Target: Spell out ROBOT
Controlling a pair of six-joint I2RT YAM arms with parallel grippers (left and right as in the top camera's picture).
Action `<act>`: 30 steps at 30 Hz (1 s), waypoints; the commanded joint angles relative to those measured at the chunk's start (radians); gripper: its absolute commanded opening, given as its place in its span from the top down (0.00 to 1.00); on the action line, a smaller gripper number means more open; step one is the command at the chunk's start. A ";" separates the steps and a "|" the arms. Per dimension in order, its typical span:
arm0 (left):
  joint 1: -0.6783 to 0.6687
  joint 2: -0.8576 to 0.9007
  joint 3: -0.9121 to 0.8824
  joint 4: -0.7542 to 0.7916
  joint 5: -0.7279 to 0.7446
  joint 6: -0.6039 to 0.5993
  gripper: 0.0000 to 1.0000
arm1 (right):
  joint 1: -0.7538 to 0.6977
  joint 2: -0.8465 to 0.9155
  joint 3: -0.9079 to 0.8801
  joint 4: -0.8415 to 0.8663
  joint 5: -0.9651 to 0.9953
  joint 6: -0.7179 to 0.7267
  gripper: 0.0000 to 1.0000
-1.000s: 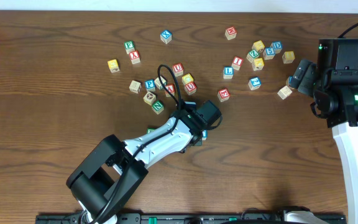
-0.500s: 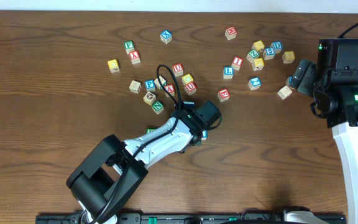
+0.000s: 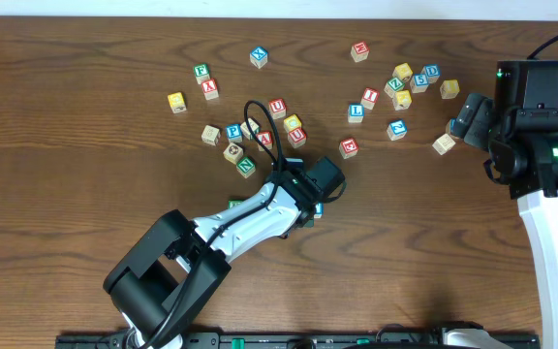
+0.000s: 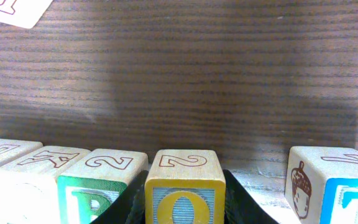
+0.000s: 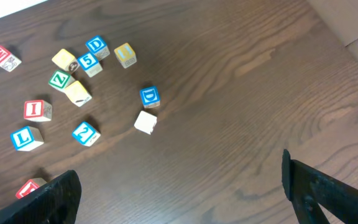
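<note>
Your left jaws are clenched on the yellow-faced wooden O cube. It stands on the dark wooden table in a row of letter cubes under your left arm. In the left wrist view, a green-printed wooden cube sits just beside it on the left, with a pale wooden cube next along. The blue-printed wooden T cube stands on the right, a gap between. Your right jaws are released and spread wide, well apart from the row.

the o cube stands in a row on the table, the b cube just left of it, the t cube apart on its right; the l cube lies farther, rightward.
</note>
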 commanded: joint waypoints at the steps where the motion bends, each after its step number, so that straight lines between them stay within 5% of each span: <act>1: -0.001 0.013 -0.017 0.000 -0.024 -0.013 0.90 | -0.003 -0.002 0.015 0.000 0.014 -0.008 0.01; 30: -0.001 0.013 -0.057 0.061 -0.024 -0.039 0.87 | -0.003 -0.002 0.015 0.000 0.014 -0.009 0.01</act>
